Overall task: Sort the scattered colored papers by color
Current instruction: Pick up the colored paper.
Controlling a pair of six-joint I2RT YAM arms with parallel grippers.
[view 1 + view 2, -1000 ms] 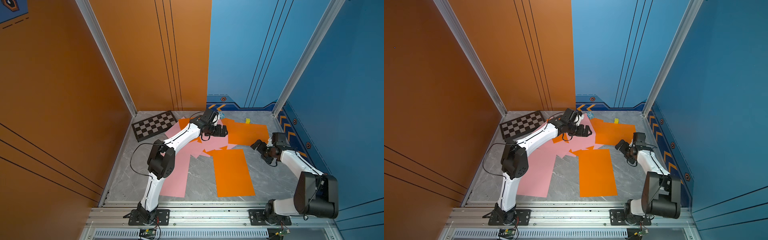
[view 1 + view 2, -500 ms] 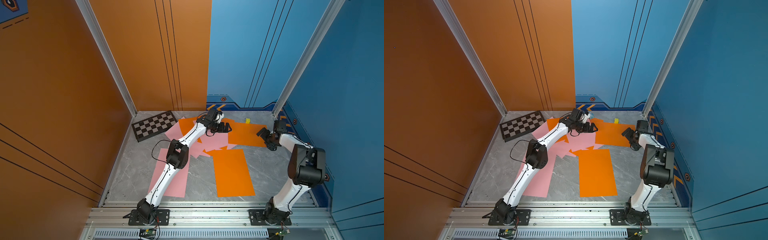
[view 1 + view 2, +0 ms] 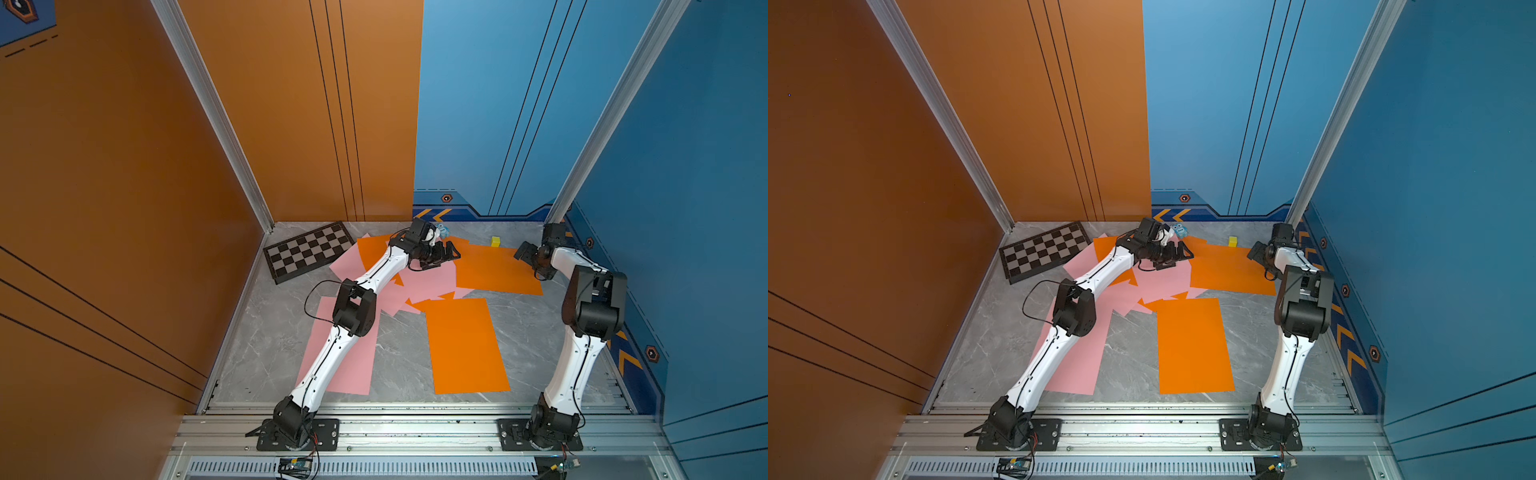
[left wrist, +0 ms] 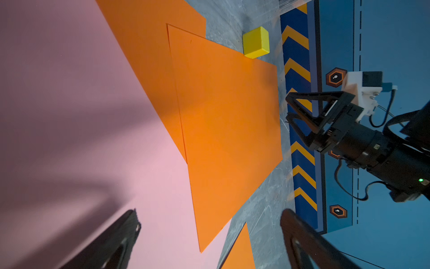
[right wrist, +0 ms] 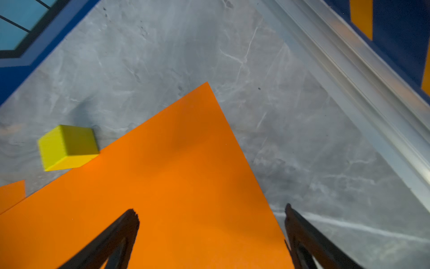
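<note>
At back, tiny blue item — too small to ID; pink sheet partly hidden under left arm.

Our top views look down from high at six o'clock; both wrist views, low and close, share the yellow cube, at one o'clock in the left, nine o'clock in the right

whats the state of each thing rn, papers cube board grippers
left gripper, jaws open, empty, above middle pile
right gripper, jaws open, empty, over far orange sheet
middle pile, pink and orange overlapping, unsorted
far orange sheet, flat
near orange sheet, flat
near pink sheet, flat, partly under left arm
yellow cube, at far orange sheet's edge
checkered board, flat
</note>
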